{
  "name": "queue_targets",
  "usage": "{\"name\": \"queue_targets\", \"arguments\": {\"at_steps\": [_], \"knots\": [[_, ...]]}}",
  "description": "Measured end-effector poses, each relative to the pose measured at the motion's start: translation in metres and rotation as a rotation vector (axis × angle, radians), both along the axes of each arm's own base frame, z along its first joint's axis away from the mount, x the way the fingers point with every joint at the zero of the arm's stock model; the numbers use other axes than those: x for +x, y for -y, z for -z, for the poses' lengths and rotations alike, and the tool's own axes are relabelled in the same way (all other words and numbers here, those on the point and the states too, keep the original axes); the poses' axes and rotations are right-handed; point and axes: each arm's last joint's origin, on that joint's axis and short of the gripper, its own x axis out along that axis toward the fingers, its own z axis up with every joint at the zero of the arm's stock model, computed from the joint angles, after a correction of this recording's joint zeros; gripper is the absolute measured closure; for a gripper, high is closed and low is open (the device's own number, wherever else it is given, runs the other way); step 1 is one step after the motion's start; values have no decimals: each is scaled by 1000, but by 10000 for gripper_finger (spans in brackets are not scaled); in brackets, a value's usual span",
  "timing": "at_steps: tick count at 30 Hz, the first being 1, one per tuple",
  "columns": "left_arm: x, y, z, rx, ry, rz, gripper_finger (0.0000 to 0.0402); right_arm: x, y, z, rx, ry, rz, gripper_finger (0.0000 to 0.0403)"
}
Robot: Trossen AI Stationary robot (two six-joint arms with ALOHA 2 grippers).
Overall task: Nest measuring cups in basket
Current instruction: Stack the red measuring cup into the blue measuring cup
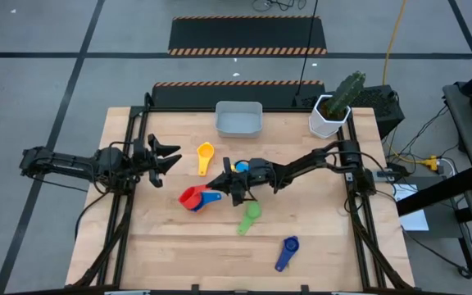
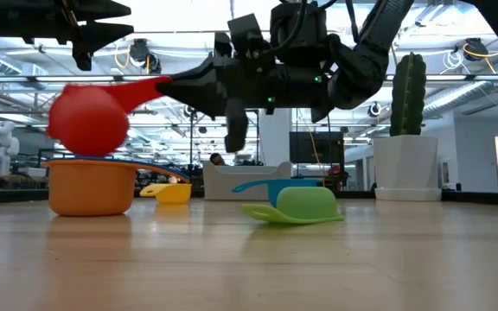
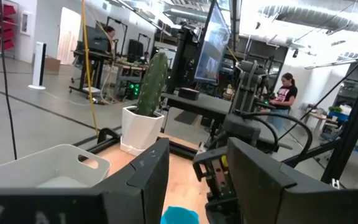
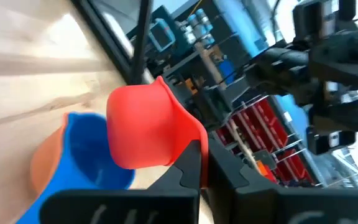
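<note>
My right gripper (image 1: 224,188) reaches to the table's middle and is shut on the red measuring cup (image 2: 89,121). That cup hangs just over the orange cup (image 2: 92,186), which has a blue cup (image 4: 89,155) nested inside it. On the table lie the yellow cup (image 1: 205,156), a light blue cup (image 1: 240,167), the green cup (image 1: 251,215) and a dark blue cup (image 1: 288,250). The grey-blue basket (image 1: 238,119) stands at the far edge. My left gripper (image 1: 169,156) waits open at the left, above the table. My right gripper pinches the red cup's handle (image 4: 186,135) between its two fingers, near the handle's free end. The fingers come in about level from the table's right, in line with the handle. The bowl (image 2: 89,125) hangs tilted over the orange cup; whether they touch, I cannot tell.
A white pot with a green cactus (image 1: 334,111) stands at the far right corner. Bare wood lies along the near edge and at the near left (image 1: 162,254). Black frame rails run down both sides of the table.
</note>
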Motion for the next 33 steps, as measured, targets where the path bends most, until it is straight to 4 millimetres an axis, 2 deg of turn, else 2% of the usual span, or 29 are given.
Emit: {"name": "queue_targets", "arguments": {"at_steps": [15,22,33], "knots": [[0,0,-1,18,5,-3,238,0,0,6,37,-69,-1,391],[0,0,-1,18,5,-3,238,-1,2,9,75,-116,8,352],[0,0,-1,5,9,6,238,-1,6,13,263,-196,11,278]]}}
